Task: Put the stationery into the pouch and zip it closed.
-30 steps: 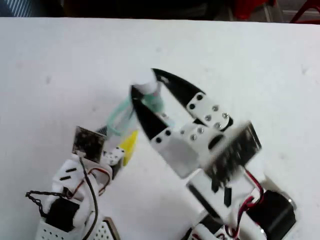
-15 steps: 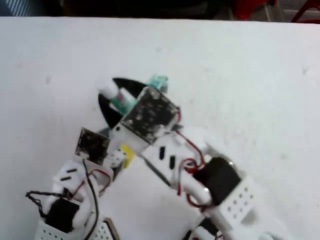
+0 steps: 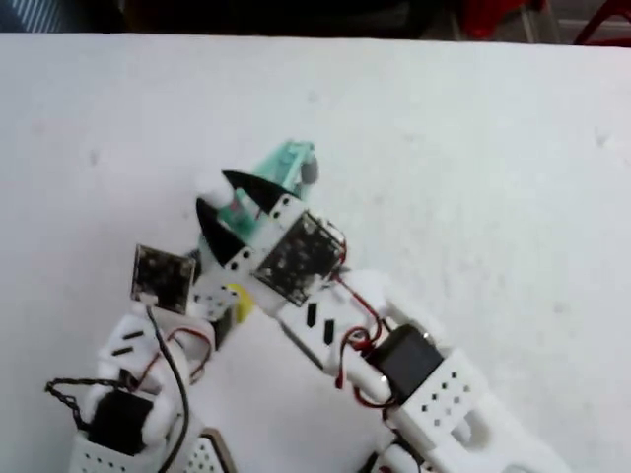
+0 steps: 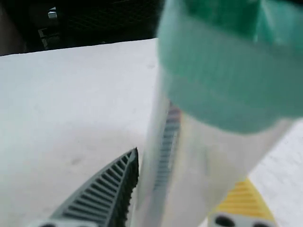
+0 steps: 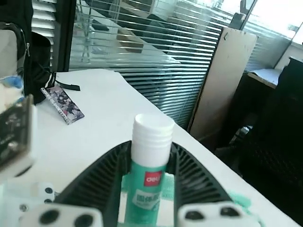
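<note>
My right gripper (image 3: 215, 192) is shut on a glue stick (image 3: 229, 202) with a white cap and green label; the right wrist view has the glue stick (image 5: 150, 156) upright between the black fingers (image 5: 102, 182) of that gripper (image 5: 151, 151). Close beside it lies the clear pouch (image 3: 286, 164) with its teal edge. In the left wrist view the pouch (image 4: 213, 71) stands between a grey ribbed finger and a yellow one, with my left gripper (image 4: 189, 177) shut on it. From above, the left gripper (image 3: 233, 299) sits just under the right arm's wrist.
The white table (image 3: 473, 148) stretches open to the right and far side, ending at a dark back edge. The two arms crowd the near left. A small printed card (image 5: 62, 104) and a black bag (image 5: 40, 66) lie farther off in the right wrist view.
The right arm swung left and turned its wrist, carrying the glue stick from above the pouch's middle to its left end. The left arm shifted slightly left.
</note>
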